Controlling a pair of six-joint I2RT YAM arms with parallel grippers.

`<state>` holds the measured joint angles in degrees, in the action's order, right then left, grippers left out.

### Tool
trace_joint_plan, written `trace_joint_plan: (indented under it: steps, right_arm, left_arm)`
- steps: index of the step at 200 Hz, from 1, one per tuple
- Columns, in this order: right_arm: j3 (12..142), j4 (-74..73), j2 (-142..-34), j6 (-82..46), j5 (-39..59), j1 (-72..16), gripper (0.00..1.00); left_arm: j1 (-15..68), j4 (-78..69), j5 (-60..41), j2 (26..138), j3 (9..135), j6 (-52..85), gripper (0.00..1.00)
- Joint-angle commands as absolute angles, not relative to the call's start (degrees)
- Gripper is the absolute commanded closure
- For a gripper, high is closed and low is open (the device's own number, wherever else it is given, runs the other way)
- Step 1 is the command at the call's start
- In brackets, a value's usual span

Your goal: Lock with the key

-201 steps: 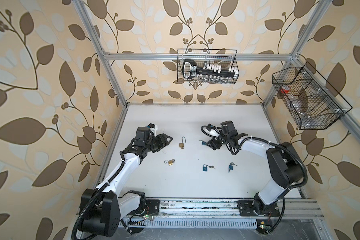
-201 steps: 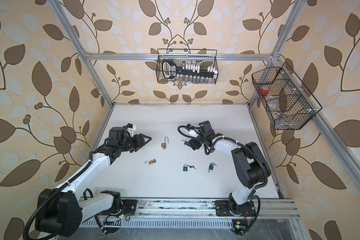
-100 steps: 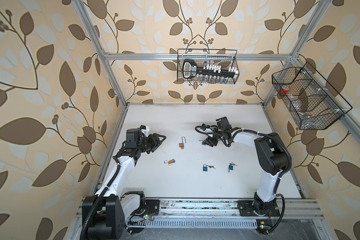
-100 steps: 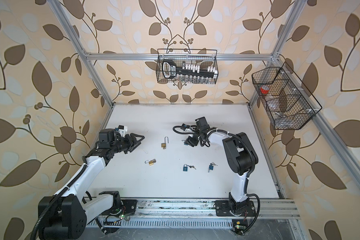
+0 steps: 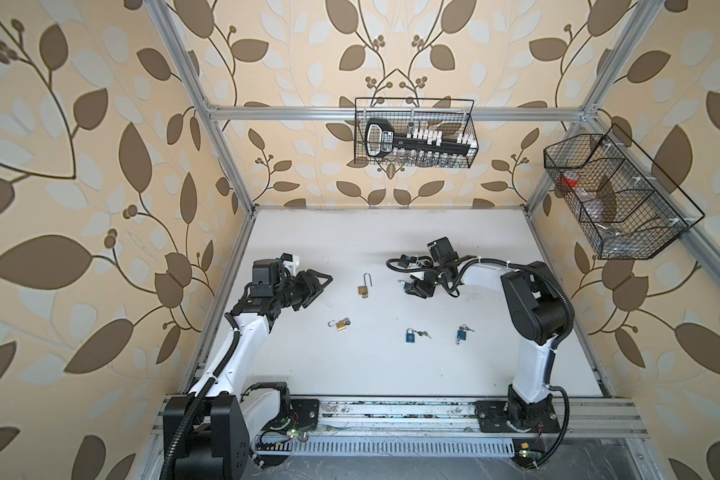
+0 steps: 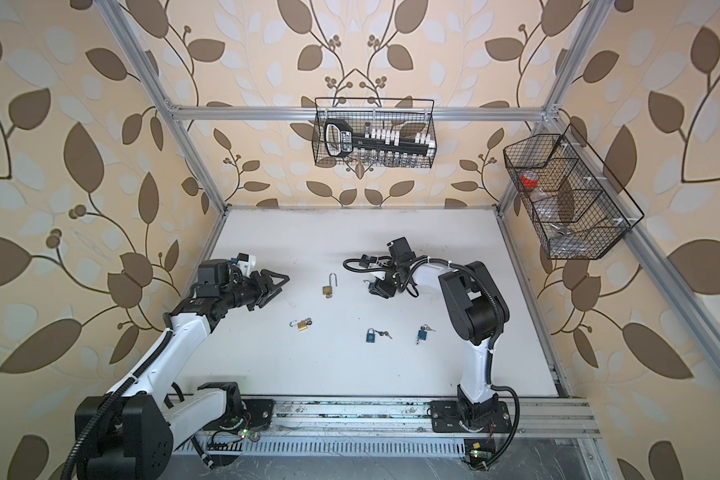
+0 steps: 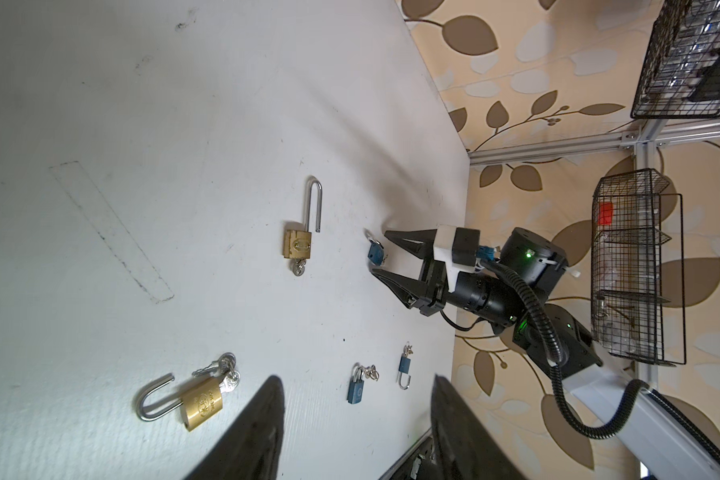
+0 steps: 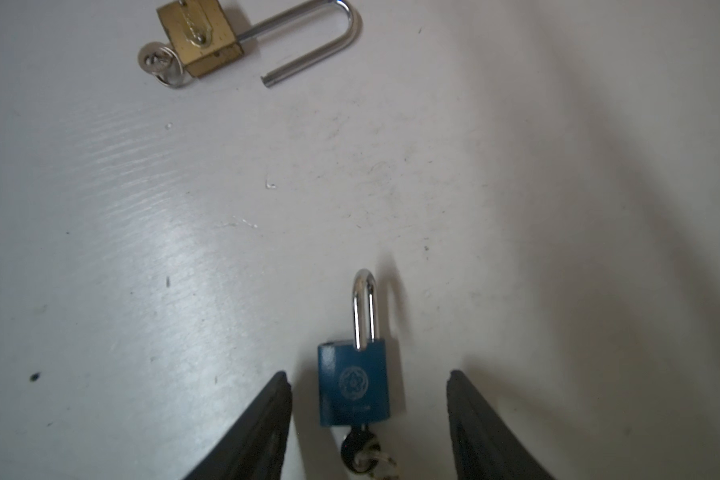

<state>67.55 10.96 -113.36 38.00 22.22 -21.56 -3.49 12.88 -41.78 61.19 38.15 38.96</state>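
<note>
My right pincer [image 8: 367, 374] stands moderately open and has hold of nothing; its jaws straddle the body of the blue padlock [image 8: 353, 386], with bare table [image 8: 558, 208] showing in both gaps, so neither jaw touches it; in a top view that padlock lies right of the table's middle, beneath my wrist, with its key [image 8: 360, 451] in the end nearest me and its shackle [image 8: 364, 307] pointing away; the shackle shows edge-on, and I cannot tell whether it is pressed home; the step, as I judge it, is to take the body firmly so the lock can be worked; the padlock sits nearer one jaw than the other, so I would centre myself first, or that jaw will shove it across the slick surface before the other arrives; I would close on the flat sides of the body, clear of the key and its ring, and squeeze slowly, since so small and smooth a block may twist or skid; the key must stay free to turn; my left pincer [image 5: 319, 284] hangs open and empty well apart, beyond the long-shackled brass padlock [image 5: 363, 286]; I expect it must come across to press the shackle down or turn the key, so I should leave those ends exposed.
</note>
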Motion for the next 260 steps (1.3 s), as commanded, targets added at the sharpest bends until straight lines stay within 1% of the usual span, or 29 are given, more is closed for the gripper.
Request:
trace_joint_plan:
  steps: [1, 13, 59, 66, 75, 99, 151, 166, 183, 199, 211, 215, 226, 253, 257, 260]
  right_arm:
    - [69.67, 12.48, -114.88, 38.87, 22.18, -22.08, 0.46]
    - [69.74, 12.74, -115.22, 38.61, 22.45, -22.09, 0.48]
    - [69.38, 13.89, -115.82, 39.4, 21.96, -22.19, 0.48]
    - [69.64, 14.2, -115.93, 39.39, 22.14, -22.21, 0.49]
    - [69.95, 14.73, -116.08, 39.46, 22.04, -22.22, 0.52]
    - [70.94, 16.07, -116.64, 39.38, 21.56, -22.26, 0.54]
    - [71.28, 16.3, -117.64, 39.66, 19.82, -23.23, 0.55]
    - [71.1, 16.26, -117.69, 39.85, 19.3, -23.54, 0.6]
    - [70.91, 16.17, -117.52, 39.87, 19.24, -23.55, 0.63]
    - [70.59, 15.92, -117.13, 39.86, 19.32, -23.49, 0.69]
    - [70.4, 15.82, -116.99, 39.78, 19.25, -23.56, 0.7]
    - [70.38, 15.82, -116.9, 39.67, 19.17, -23.49, 0.72]
    - [70.31, 15.88, -116.59, 39.19, 19.16, -23.52, 0.75]
    - [69.09, 14.57, -114.42, 37.38, 19.99, -23.53, 0.79]
    - [68.78, 14.07, -113.73, 36.77, 20.16, -23.55, 0.82]
    - [68.45, 13.68, -113.14, 36.17, 20.32, -23.66, 0.83]
  left_arm:
    - [-4.28, 13.65, -42.47, 59.81, 40.53, 37.48, 0.44]
    - [-4.26, 14.49, -41.98, 59.61, 40.91, 37.39, 0.44]
    - [-4.3, 16.76, -40.96, 59.67, 43.03, 36.46, 0.44]
    - [-4.24, 17.1, -40.96, 59.63, 43.39, 36.32, 0.43]
    - [-4.31, 17.92, -40.67, 59.38, 43.95, 35.9, 0.44]
    - [-4.29, 20.3, -38.71, 57.4, 45.54, 34.79, 0.35]
    - [-4.3, 26.02, -33.31, 54.72, 49.18, 32.1, 0.35]
    - [-4.31, 26.19, -32.23, 54.18, 49.73, 31.86, 0.35]
    - [-4.31, 25.96, -31.69, 53.88, 50.42, 32.08, 0.34]
    - [-4.31, 25.52, -31.21, 53.83, 50.95, 32.24, 0.34]
    - [-4.3, 24.8, -30.9, 53.79, 51.13, 32.21, 0.34]
    - [-4.26, 24.63, -30.79, 53.79, 51.15, 32.21, 0.34]
    - [-4.3, 24.22, -30.81, 54.36, 51.25, 32.31, 0.34]
    - [-4.23, 22.46, -31.27, 55.15, 52.24, 31.56, 0.34]
    - [-4.28, 21.85, -31.0, 54.98, 52.21, 31.52, 0.34]
    - [-4.3, 21.47, -30.95, 54.94, 52.25, 31.47, 0.34]
